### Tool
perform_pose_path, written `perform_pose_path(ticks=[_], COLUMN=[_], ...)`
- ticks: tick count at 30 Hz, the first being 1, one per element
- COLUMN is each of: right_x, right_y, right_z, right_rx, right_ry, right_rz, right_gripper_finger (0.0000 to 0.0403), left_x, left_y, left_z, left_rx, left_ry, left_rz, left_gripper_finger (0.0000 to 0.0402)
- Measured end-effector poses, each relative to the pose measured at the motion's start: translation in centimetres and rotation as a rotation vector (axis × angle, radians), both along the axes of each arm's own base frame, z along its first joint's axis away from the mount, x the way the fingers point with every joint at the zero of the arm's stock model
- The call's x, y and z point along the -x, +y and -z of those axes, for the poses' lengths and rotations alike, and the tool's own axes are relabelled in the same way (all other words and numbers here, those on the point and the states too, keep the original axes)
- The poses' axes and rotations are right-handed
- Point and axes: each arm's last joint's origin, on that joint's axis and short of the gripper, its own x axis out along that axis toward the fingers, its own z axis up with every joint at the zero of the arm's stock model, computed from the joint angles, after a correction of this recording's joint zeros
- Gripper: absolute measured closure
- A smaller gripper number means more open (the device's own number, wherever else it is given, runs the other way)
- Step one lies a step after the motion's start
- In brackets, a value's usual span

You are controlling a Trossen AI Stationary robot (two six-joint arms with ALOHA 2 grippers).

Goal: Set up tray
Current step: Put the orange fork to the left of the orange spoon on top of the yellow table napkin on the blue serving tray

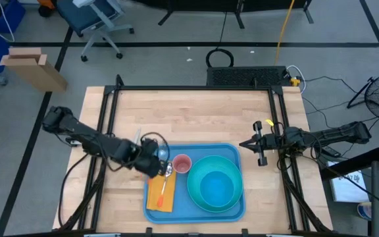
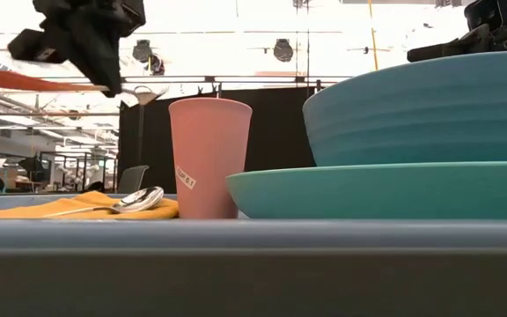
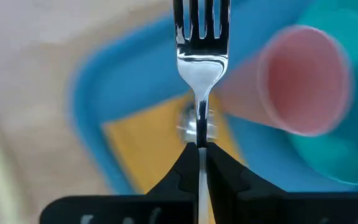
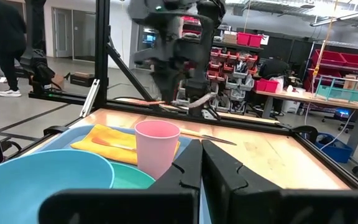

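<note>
The blue tray (image 1: 232,153) lies at the table's near middle. On it stand a pink cup (image 1: 181,163), a turquoise bowl (image 1: 216,186) on a turquoise plate (image 2: 385,189), and an orange napkin (image 1: 160,196) with a spoon (image 2: 135,201) lying on it. My left gripper (image 1: 158,164) hangs above the tray's left part, over the napkin, shut on a silver fork (image 3: 201,56). My right gripper (image 1: 260,150) waits shut at the table's right edge, touching nothing. My left gripper pinches the fork's handle (image 3: 201,140) just behind the neck, between its two fingertips. The fingers slant down from the table's left. The fork's tines (image 3: 201,18) stick out beyond the fingers, and the fork (image 2: 139,93) hangs lifted clear above the napkin.
A knife (image 4: 213,138) lies on the bare wood beyond the tray's far left corner. Black frame rails (image 1: 110,118) run along the table's left, right and far edges. Wood shows free beyond the tray's far side.
</note>
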Motion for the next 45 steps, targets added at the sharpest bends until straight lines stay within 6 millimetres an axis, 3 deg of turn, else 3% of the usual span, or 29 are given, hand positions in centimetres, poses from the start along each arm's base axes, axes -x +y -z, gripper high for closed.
perform_pose_path(ticks=[6, 11, 17, 25, 36, 45], right_x=[0.0, 0.0, 0.0, 0.0, 0.0, 0.0], right_y=[0.0, 0.0, 0.0, 0.0, 0.0, 0.0], right_z=[0.0, -0.1, 0.0, 0.0, 0.0, 0.0], right_rx=[-0.006, -0.008, -0.008, -0.007, -0.007, -0.007], right_ry=[-0.003, -0.006, -0.004, 0.003, 0.003, 0.003], right_rz=[0.0, 0.0, 0.0, -0.001, -0.001, 0.0], right_gripper_finger=[0.0403, 0.0403, 0.0403, 0.0403, 0.0403, 0.0403], left_x=[-0.5, -2.0, -3.1, -2.8, -1.2, -0.6], left_y=[-3.6, -5.7, -6.7, -6.9, -8.7, -8.4], left_z=[2.2, 5.5, 8.9, 8.5, 8.6, 9.0], left_rx=[0.024, 0.001, 0.006, -0.007, 0.032, 0.017], left_ry=[-0.127, -0.115, -0.041, -0.063, -0.068, 0.014], left_rz=[-0.042, -0.051, -0.071, -0.079, -0.181, -0.211], left_gripper_finger=[0.039, 0.0392, 0.0388, 0.0391, 0.0391, 0.0393])
